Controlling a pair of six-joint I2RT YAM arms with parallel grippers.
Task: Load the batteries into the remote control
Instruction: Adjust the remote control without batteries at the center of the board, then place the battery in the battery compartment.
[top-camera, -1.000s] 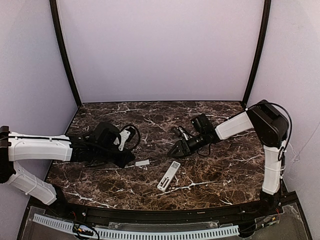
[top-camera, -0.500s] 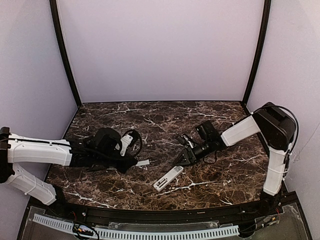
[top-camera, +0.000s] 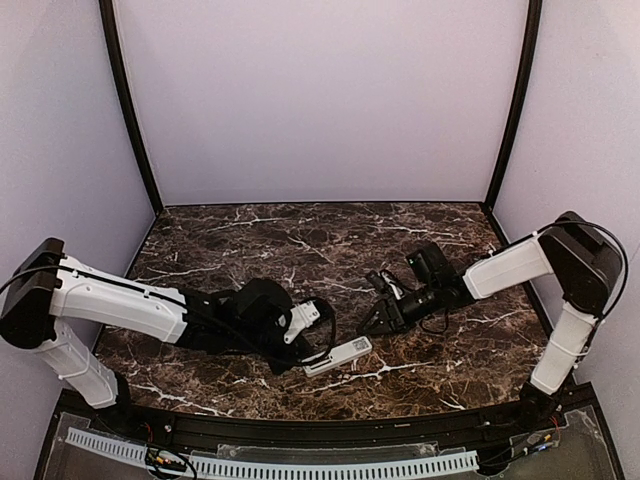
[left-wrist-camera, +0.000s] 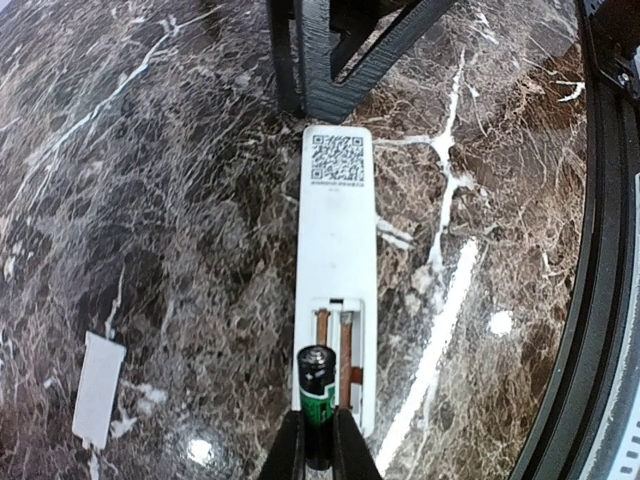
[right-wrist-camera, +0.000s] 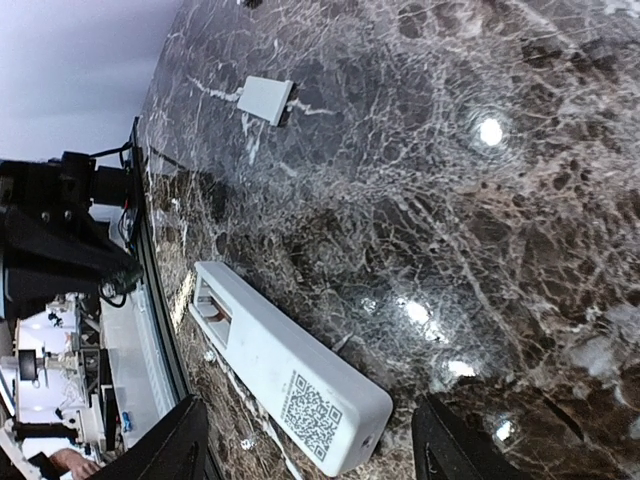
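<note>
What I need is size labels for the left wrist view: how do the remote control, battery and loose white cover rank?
1. remote control, clearly largest.
2-3. loose white cover and battery look alike; the battery sits nearer the camera, partly hidden in the left gripper, so unranked.

Dark brown marble bench (left-wrist-camera: 150, 200), white veining. The remote control (left-wrist-camera: 336, 250) has a white back, with a black-on-white QR code (left-wrist-camera: 336, 158) at its 12 o'clock end and copper-coloured strips (left-wrist-camera: 344, 350) in the open bay. The battery (left-wrist-camera: 317, 390) is black over green. White cover (left-wrist-camera: 98, 390) at 8 o'clock.
</note>
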